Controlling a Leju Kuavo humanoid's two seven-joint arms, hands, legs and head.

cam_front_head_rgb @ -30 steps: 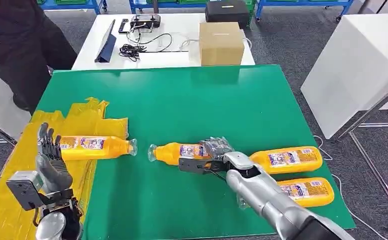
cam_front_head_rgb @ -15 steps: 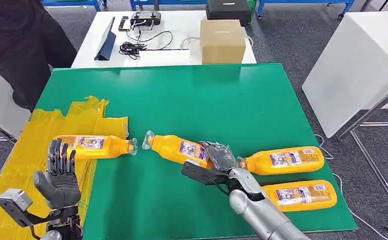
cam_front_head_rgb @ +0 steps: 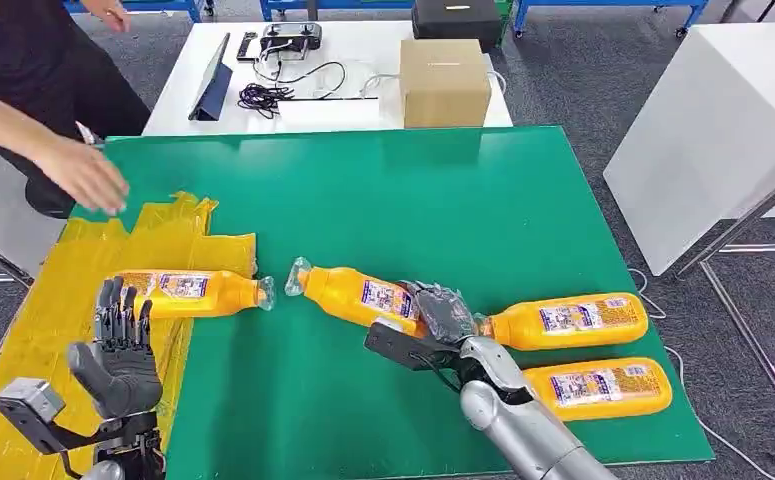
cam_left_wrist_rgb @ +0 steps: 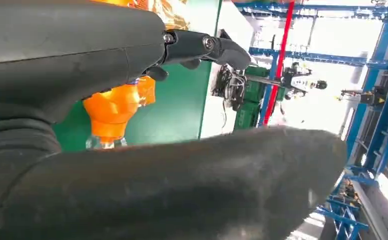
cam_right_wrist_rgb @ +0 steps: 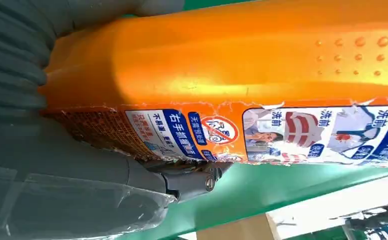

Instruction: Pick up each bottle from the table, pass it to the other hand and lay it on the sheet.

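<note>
Orange bottle (cam_front_head_rgb: 358, 296) grasped by right hand (cam_front_head_rgb: 441, 316), neck toward the yellow sheet (cam_front_head_rgb: 33, 300). Beside the sheet bottle (cam_front_head_rgb: 188, 294): left hand (cam_front_head_rgb: 118, 350), fingers (cam_front_head_rgb: 121, 310) released. Above the sheet, a person's hand (cam_front_head_rgb: 88, 175).

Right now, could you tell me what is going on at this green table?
The robot's right hand grips an orange bottle at its base, near the middle of the green table. Two more bottles lie to its right. Another bottle lies on the yellow sheet, its cap end reaching past the sheet's edge, and the left hand is raised near it, holding nothing. A person's hand reaches in over the far left corner.
</note>
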